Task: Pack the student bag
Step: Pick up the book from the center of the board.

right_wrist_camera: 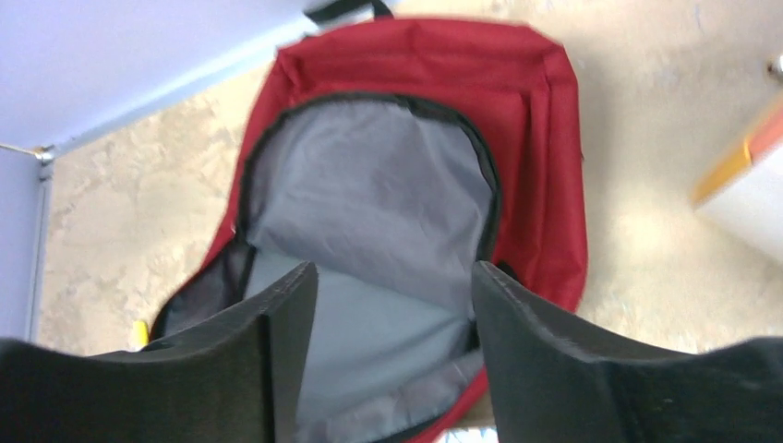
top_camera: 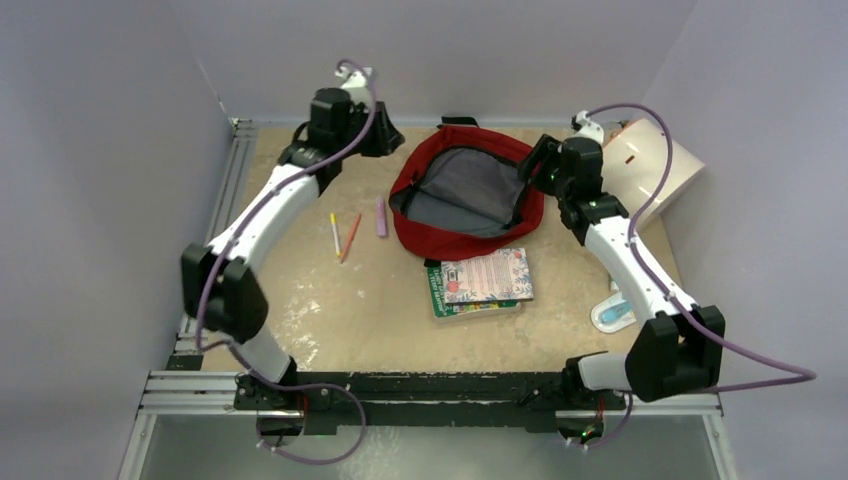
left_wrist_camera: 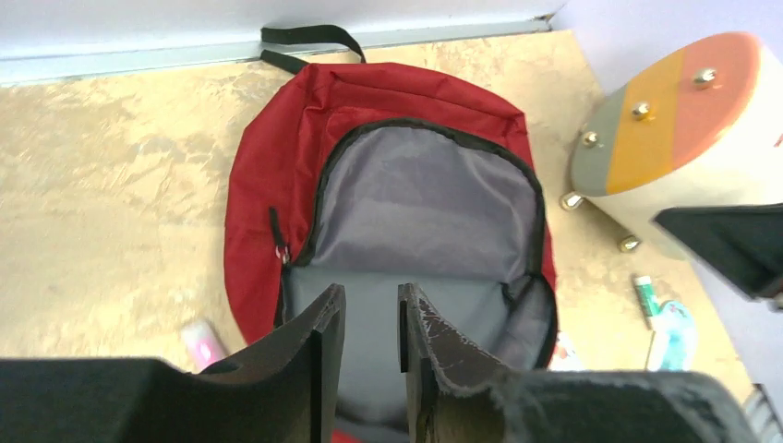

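Overhead, left gripper and right gripper flank the unzipped student bag.

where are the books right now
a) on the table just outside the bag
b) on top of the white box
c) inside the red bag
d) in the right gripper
a: the books lie flat on the table, against the near edge of the student bag, and nothing shows in the bag's open grey interior.
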You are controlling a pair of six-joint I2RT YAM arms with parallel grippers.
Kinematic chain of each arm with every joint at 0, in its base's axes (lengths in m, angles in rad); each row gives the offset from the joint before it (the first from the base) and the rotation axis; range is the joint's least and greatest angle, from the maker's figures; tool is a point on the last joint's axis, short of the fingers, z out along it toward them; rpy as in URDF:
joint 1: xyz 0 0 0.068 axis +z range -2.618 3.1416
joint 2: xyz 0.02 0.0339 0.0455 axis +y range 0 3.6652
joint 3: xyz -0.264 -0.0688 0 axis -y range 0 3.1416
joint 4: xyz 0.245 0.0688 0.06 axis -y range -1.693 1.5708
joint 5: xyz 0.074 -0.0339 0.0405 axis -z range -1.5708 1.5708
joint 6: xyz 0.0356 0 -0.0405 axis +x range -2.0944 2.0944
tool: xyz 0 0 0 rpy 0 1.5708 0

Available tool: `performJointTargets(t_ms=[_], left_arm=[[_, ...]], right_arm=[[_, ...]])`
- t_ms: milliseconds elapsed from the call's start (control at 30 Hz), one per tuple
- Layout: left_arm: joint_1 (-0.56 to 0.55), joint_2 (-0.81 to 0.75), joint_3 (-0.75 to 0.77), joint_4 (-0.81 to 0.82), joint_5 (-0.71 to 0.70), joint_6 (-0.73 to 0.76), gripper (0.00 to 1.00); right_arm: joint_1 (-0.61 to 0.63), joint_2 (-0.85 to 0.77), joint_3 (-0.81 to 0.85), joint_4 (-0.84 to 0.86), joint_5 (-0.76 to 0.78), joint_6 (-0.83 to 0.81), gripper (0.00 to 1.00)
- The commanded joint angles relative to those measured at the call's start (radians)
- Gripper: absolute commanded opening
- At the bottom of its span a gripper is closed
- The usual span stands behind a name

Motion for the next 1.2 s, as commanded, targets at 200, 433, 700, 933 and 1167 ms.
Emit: performJointTargets(t_ms=[200,433,700,933,1167], left_arm=[[0.061,-0.333,-0.326,-0.086,0.059,-0.019,0.50],[-0.015,-0.462,-0.507,-0.139,0.050,-0.064,0.62],[-0.239,-0.481,-0.643,-0.116,-0.038,-0.183,0.62],[-0.353,-0.350,-0.653,0.013,-0.013,-0.236,0.61],[-0.435,-0.187,-0.572,0.022,-0.080,-0.229,0.58]], right_arm=[[-0.008,-0.201,-0.218,0.001,-0.109,0.110,0.79],[-0.007,-0.214,-0.296,-0.023,-0.225,0.108,0.80],[-0.008,-0.280,-0.409,-0.120,-0.064,0.217,0.77],[-0.010,-0.320,-0.502,-0.136,-0.024,0.208,0.77],[-0.008,-0.321,-0.589,-0.094,-0.031,0.312,0.81]])
